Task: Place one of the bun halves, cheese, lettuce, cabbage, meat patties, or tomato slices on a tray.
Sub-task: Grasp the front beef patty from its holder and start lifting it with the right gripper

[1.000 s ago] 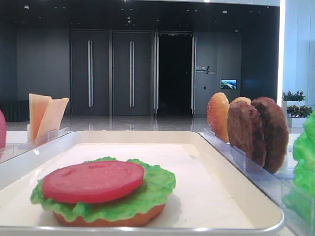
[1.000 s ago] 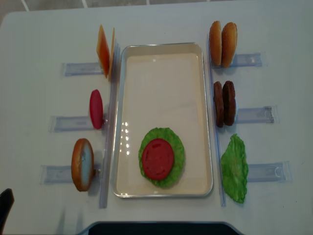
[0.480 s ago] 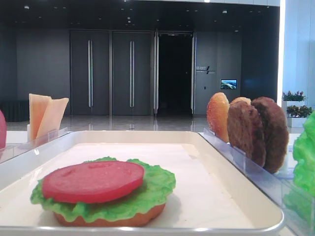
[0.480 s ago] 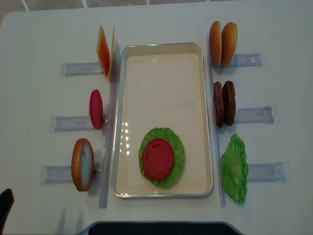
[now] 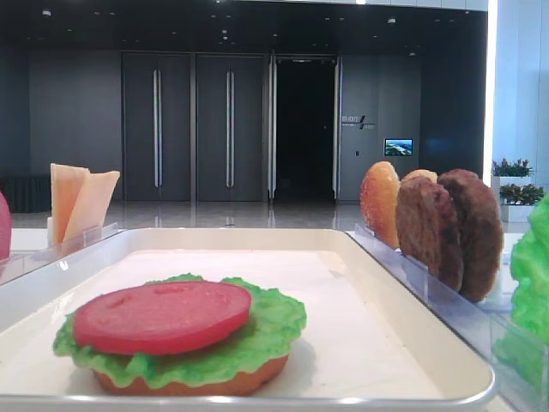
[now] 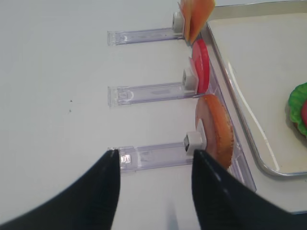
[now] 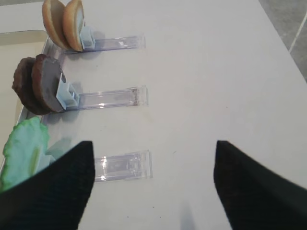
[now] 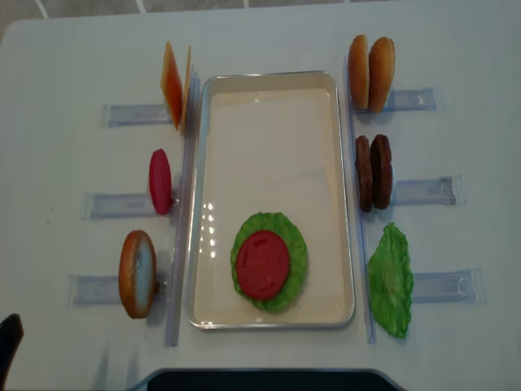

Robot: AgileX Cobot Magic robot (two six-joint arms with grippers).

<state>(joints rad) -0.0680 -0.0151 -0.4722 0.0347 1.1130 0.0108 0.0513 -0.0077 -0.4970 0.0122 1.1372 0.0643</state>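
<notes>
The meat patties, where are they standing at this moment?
In the overhead view the meat patties stand upright right of the tray, between the bun halves behind and the lettuce in front.

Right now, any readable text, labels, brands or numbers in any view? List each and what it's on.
None can be read.
Wall sign right of the dark doorway: pale lettering, too small and blurred to read.
Small lit screen on the same wall: shows an image, no legible text.
Tray, clear racks, bun halves, meat patties: no print or labels visible.
</notes>
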